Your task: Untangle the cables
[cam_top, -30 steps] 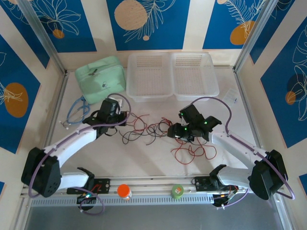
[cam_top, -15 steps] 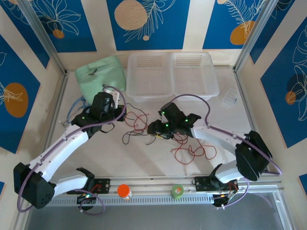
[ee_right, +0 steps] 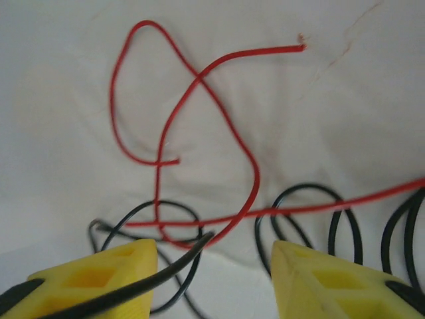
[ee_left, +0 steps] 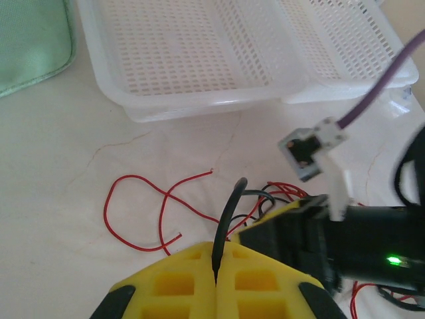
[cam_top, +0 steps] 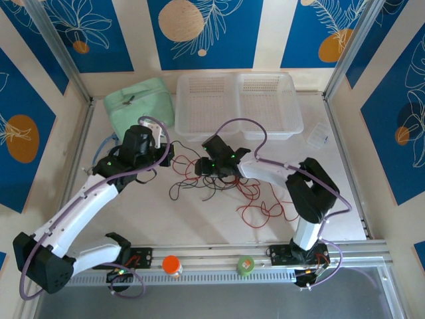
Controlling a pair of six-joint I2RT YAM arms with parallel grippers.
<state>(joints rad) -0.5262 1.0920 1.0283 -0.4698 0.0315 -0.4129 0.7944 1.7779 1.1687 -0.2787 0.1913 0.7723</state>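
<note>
1. The left pincer [ee_left: 216,260] was closed. Its yellow fingers [ee_left: 176,282] were pressed together on a black cable [ee_left: 223,219], which rose from the seam and bent toward the upper right.
2. The right pincer [ee_right: 212,266] stood partly open, with a clear gap between its fingers. A black strand lay across the inner edge of one finger [ee_right: 113,272]. Whether it was pressed there or merely passed over was hard to tell, since that part was blurred.
3. From above, the cables [cam_top: 216,181] lay as a tangle in the middle of the worktop [cam_top: 199,226]. They sat between the two pincers and in front of the white baskets [cam_top: 206,109]. Loose red loops [cam_top: 265,209] trailed toward the near right.
4. The left wrist view made the grip on the black cable plain, whereas from above it was too small to read. The right wrist view showed a red cable [ee_right: 199,86] crossing itself in a loop, its free end pointing up and right, with black coils [ee_right: 312,199] beside it. The top view alone took in the blue-grey cord [cam_top: 105,149] at the far left.
5. Seen from above, the tangle ran lengthwise from left to right across the worktop.
</note>
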